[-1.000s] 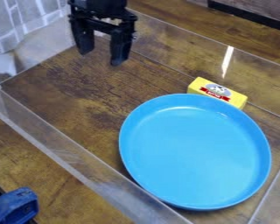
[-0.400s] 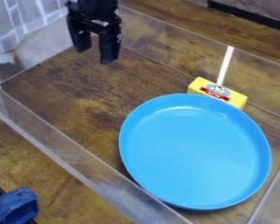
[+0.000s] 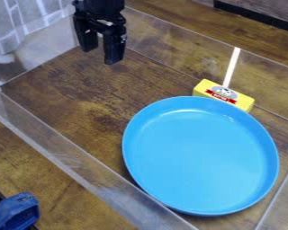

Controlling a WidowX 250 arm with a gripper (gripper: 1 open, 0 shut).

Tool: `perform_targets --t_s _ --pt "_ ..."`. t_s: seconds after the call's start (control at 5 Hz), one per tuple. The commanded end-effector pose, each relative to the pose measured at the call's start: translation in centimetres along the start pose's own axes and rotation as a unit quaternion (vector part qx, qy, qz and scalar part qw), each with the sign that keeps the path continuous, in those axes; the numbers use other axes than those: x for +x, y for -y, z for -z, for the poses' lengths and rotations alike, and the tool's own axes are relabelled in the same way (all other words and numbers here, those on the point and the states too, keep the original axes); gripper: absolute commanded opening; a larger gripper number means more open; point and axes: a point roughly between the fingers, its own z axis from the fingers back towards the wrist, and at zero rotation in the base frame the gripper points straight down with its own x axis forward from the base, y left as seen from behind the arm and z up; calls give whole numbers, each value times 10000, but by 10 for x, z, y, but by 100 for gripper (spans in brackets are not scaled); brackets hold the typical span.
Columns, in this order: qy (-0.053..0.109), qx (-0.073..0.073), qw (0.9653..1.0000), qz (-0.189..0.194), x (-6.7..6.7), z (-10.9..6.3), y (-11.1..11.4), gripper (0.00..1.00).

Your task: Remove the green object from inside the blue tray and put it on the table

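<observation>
The blue tray (image 3: 201,154) lies at the right of the table (image 3: 86,103), and its inside shows only bare blue plastic. No green object shows in this view. My gripper (image 3: 98,52) hangs at the top left, well away from the tray, pointing down over the wood. Its black fingers (image 3: 112,52) stand apart, open, with nothing between them.
A small yellow block (image 3: 222,94) with a printed top sits just beyond the tray's far rim. Clear acrylic walls (image 3: 62,157) border the table at the front left and the back. A blue plastic thing (image 3: 14,214) lies outside the wall at the bottom left.
The gripper has rolled about its own axis, so its fingers look closer together, and it has shifted slightly left. It stays open and empty. Tray and block have not moved.
</observation>
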Motion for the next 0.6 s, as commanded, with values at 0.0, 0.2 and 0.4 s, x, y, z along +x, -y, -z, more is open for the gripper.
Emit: perform_targets --t_s 0.0,0.2,0.4 --pt "322 147 9994 -22 1 -23 -7 100" --pt "358 166 9992 -2 15 -17 -4 100" --pt "395 186 9990 -2 27 -10 -2 100"
